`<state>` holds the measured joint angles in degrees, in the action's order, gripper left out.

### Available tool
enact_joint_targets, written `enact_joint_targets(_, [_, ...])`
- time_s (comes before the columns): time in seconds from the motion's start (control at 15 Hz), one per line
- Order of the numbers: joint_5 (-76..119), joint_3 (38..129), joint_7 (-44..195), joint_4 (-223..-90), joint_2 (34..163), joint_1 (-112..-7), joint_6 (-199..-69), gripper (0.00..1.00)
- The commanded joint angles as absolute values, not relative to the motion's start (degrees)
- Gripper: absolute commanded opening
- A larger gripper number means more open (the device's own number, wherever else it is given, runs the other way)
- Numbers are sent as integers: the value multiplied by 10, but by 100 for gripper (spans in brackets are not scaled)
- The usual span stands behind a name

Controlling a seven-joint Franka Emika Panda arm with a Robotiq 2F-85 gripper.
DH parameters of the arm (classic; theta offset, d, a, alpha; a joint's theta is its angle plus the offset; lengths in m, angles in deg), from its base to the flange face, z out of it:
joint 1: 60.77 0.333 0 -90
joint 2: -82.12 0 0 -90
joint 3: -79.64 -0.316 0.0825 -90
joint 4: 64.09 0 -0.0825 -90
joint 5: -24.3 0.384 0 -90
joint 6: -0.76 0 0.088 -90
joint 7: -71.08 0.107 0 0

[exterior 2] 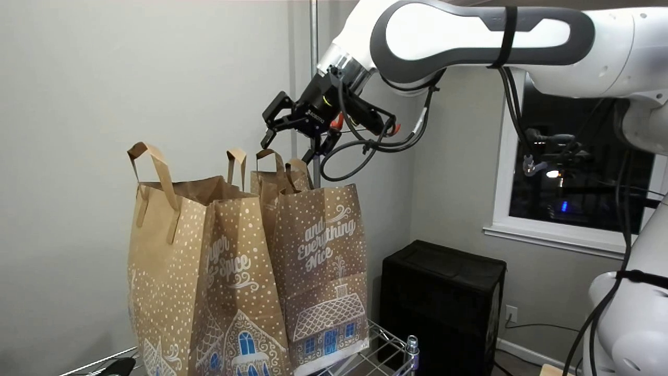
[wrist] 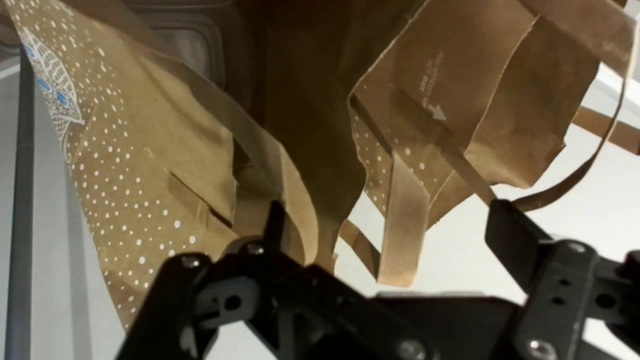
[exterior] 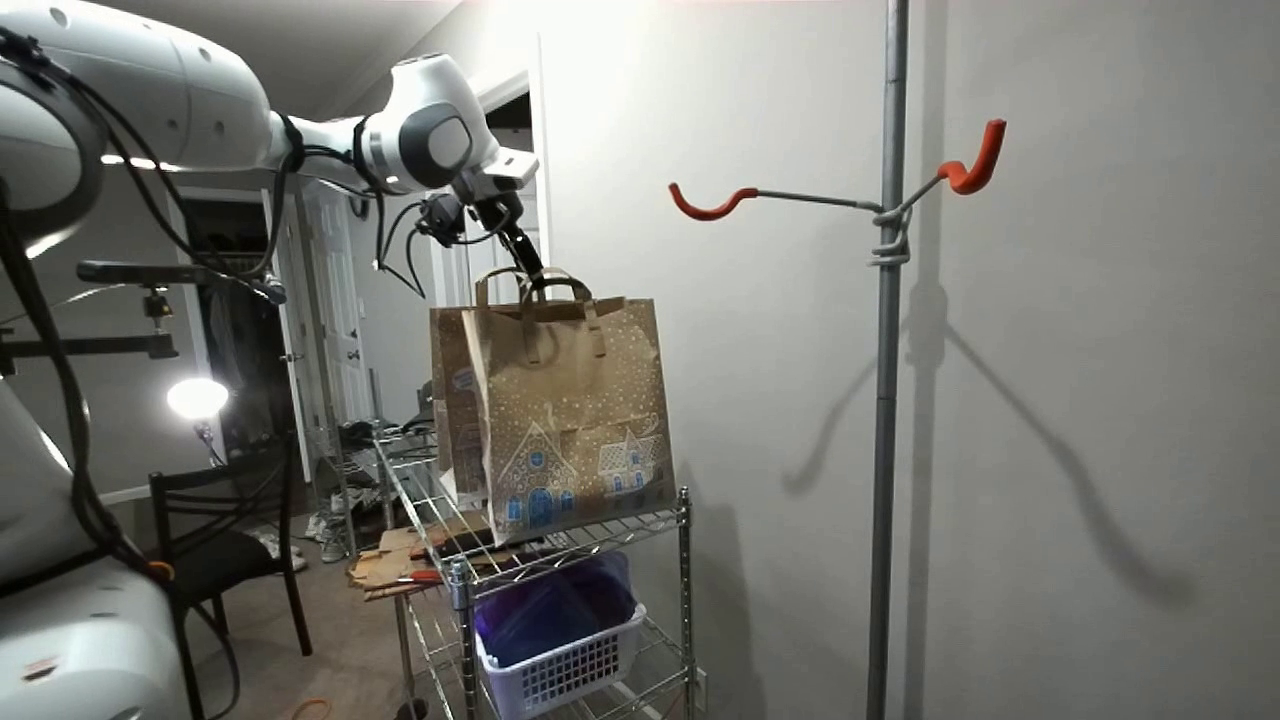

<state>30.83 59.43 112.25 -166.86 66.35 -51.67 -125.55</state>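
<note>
- Nearest the lens (wrist view): black gripper [wrist: 387, 215], fingers [wrist: 515, 245] standing wide apart. A flat paper strap [wrist: 404, 235] shows in the gap between them; contact with it cannot be told.
- Arm [exterior 2: 480, 42]: reaches in roughly level in both exterior views, wrist bent; gripper pitched downward, its tips level with the handles [exterior 2: 300, 165].
- "Everything Nice" bag [exterior 2: 323, 261]: upright on top of the wire rack [exterior: 686, 580], below the gripper.
- "Spice" bag [exterior 2: 229, 277]: same rack, just beside it, mouth open, two loops raised.
- Both bags: brown paper, lightly creased; white printed dots, lacy white house outlines, blue windows and doors. Handles are folded flat strips.
- Rack: shiny metal, wire shelves, round ringed posts.
- Basket [exterior: 570, 675], on a lower shelf: pale plastic, wall pierced in a grid; purple contents [exterior: 555, 615], material unclear.
- Pole [exterior: 886, 450], near the wall [exterior: 780, 350]: smooth grey tube; bent-wire hooks [exterior: 986, 160] with red-covered, curved ends.
- Box [exterior 2: 443, 303]: dull black, upright block, edges slightly soft.
</note>
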Motion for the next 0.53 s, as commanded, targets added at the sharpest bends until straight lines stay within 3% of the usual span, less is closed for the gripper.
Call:
enact_joint_targets(0.0, [287,586,1144,-1653,681,-513,-1258,100])
enact_joint_targets(0.2, [239,582,1152,-1652,682,-522,-1242,100])
enact_joint_targets(0.27, [218,582,1153,-1652,681,-524,-1237,75])
enact_joint_targets(0.33, [203,583,1151,-1652,680,-524,-1234,73])
enact_joint_targets(0.47, [184,586,1148,-1649,677,-524,-1229,58])
